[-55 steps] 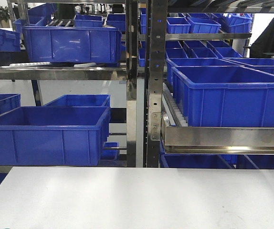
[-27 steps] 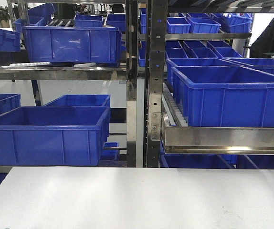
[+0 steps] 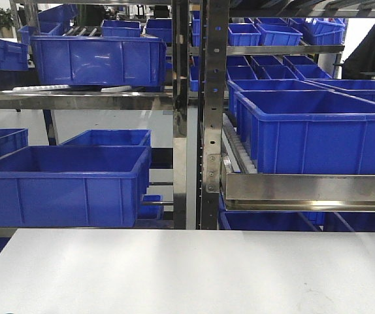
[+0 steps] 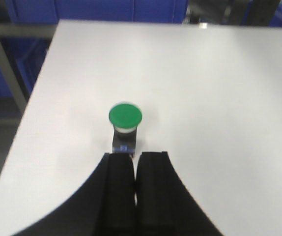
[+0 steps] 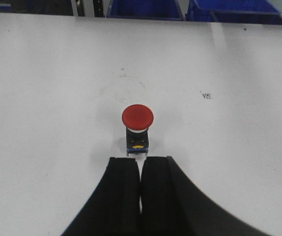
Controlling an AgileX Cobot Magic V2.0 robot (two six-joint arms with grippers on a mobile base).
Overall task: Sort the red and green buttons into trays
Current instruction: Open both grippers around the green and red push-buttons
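Observation:
In the left wrist view a green-capped button (image 4: pixel 125 116) stands on the white table (image 4: pixel 214 93), its dark body just past the tips of my left gripper (image 4: pixel 134 155). That gripper is shut, with only a hairline gap and nothing between the fingers. The right wrist view has a red-capped button (image 5: pixel 137 117) standing on the table (image 5: pixel 52 73) just beyond my right gripper (image 5: pixel 141 159), which is shut and empty too. No trays are in view on the table. Neither gripper nor button shows in the front view.
Behind the table's far edge (image 3: pixel 187 230) stand steel racks with deep blue crates (image 3: pixel 63 183) (image 3: pixel 311 131). The table's left edge (image 4: pixel 33 103) runs close to the green button. A small printed mark (image 5: pixel 206 95) lies right of the red button.

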